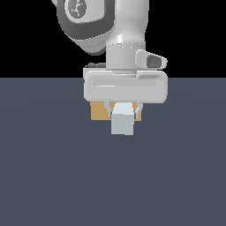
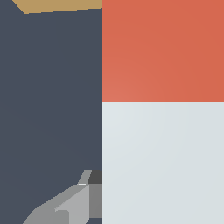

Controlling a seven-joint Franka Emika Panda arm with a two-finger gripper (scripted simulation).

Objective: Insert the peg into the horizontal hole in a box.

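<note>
In the exterior view my gripper point(image 1: 123, 108) is shut on the peg point(image 1: 122, 123), whose pale grey-white end points toward the camera. The peg is held level above the floor. The tan box point(image 1: 99, 112) stands right behind the gripper and is mostly hidden by it; its hole is hidden. In the wrist view the peg point(image 2: 162, 162) fills much of the frame, pale grey-white with its red-orange end point(image 2: 162, 50) toward the box point(image 2: 61, 5), of which only a tan edge shows. One grey finger point(image 2: 70, 205) shows beside the peg.
A flat dark grey-blue floor point(image 1: 53, 176) spreads all around the box and the arm. No other objects show.
</note>
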